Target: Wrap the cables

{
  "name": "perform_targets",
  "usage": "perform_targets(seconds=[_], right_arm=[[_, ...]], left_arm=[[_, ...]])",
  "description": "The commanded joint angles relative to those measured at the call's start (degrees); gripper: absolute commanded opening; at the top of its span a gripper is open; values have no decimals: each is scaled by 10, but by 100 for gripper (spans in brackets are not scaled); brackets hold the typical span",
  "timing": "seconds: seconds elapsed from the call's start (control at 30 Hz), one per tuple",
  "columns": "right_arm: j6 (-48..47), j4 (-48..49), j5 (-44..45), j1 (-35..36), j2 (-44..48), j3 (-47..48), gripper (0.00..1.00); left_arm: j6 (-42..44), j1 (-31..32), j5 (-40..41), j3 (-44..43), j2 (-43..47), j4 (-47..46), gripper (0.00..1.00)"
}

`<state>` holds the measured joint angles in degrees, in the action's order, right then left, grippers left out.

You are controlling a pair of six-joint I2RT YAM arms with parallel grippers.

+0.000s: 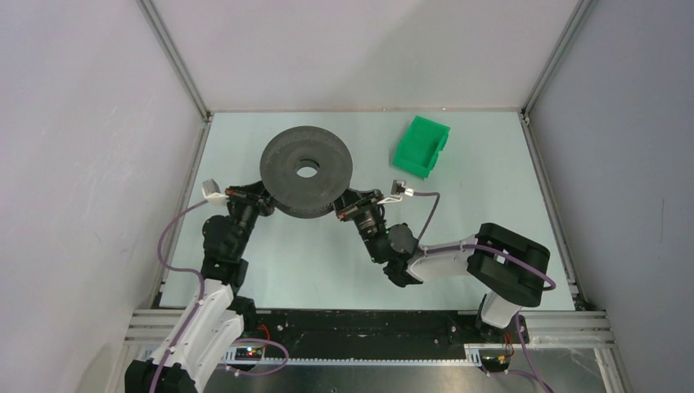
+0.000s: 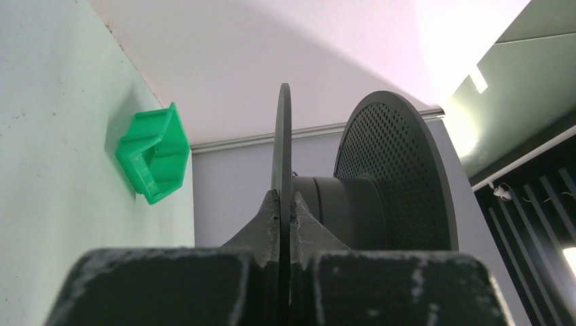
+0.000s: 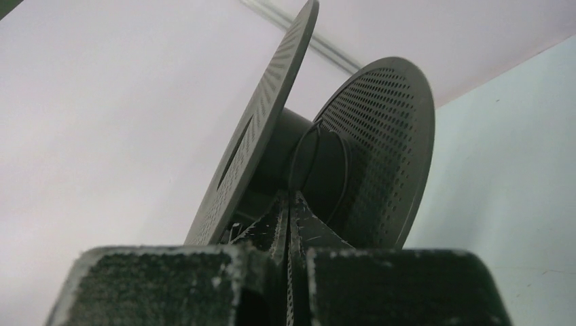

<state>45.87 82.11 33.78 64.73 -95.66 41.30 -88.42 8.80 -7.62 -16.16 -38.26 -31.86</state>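
Observation:
A wide black reel [image 1: 282,164] is held up above the table between both arms. My left gripper [image 1: 266,201] is shut on the rim of one thin flange [image 2: 282,136]; its tips [image 2: 280,197] pinch the flange edge. My right gripper [image 1: 340,209] reaches in between the two flanges, and its tips [image 3: 290,197] are shut close to the hub. The cable [image 3: 299,153] is a very thin dark wire looped round the hub [image 3: 326,170] and runs down into the right fingertips. The cable is too thin to show in the top view.
A green plastic bin [image 1: 421,146] lies at the back right of the table, and also shows in the left wrist view [image 2: 155,153]. Grey walls close in the pale green table [image 1: 491,188] on three sides. Purple arm cables hang by each wrist.

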Motion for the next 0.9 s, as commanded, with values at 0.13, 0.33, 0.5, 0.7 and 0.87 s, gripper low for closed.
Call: perform_targets(seconds=[0.13,0.33,0.5,0.7,0.87], right_arm=[[-56,3,146,11,9,-11,0],[-70,35,177,21,15,-15,0],[-80,37,168,31,-5,11,0],[-128,26,162,53,-35,57,0],[-124,-3,172,50,-40,57,0]], left_arm=[[-43,12,-4,-23,16,-67,0],[-46,12,2,-19,15,-67,0],[-46,14,4,-26,11,-67,0],[-47,22,9,-37,6,-67,0],[-45,25,7,-39,9,-68,0]])
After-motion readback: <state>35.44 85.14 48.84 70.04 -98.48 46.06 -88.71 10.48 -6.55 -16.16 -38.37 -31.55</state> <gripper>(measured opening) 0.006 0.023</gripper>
